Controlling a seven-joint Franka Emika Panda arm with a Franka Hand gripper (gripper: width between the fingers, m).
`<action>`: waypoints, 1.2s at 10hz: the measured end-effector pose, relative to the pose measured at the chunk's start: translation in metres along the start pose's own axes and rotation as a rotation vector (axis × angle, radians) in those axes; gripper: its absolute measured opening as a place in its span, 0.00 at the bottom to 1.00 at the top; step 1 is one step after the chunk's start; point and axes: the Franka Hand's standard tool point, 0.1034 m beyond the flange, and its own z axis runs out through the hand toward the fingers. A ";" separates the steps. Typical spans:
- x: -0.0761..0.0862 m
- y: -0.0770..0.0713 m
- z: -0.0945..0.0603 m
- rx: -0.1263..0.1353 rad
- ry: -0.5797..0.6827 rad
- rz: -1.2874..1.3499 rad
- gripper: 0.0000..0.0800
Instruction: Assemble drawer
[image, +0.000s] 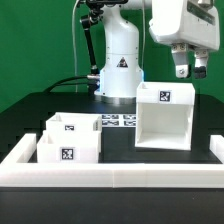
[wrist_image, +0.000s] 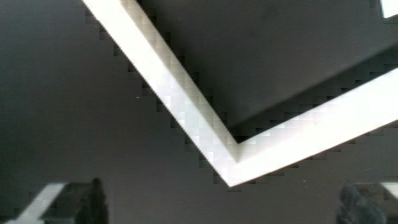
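Entry: drawer, white plastic, unassembled, three pieces on black table (image: 30, 112). Shell (image: 165, 125): tall, box-shaped, upright toward the exterior view's right, square tag near its upper edge. Trays, two, open-topped: rear tray (image: 72, 124) and front tray (image: 66, 152), just beside each other toward the exterior view's left, well apart from shell, neither inserted. Marker board (image: 118, 121): flat, between trays and shell, farther back. Border wall (image: 110, 178): long, low, along near edge. Gripper (image: 190, 70): above table by border wall's corner, not touching, fingers spread, nothing held. Wrist view: one white corner of border wall below, blurred fingertips (wrist_image: 63, 200) wide on either side. Step in hand, by judgement: approach for a grip on shell. Recommended handling: shift off the corner onto a straight run of shell's wall, straddle one wall squarely, descend slowly, close only once both pads flank it; otherwise risk of tipping the shell.
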 end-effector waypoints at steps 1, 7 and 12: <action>-0.001 0.000 -0.001 -0.001 0.002 0.018 0.81; -0.031 -0.051 -0.017 0.022 -0.001 0.763 0.81; -0.035 -0.082 -0.014 0.033 0.004 1.252 0.81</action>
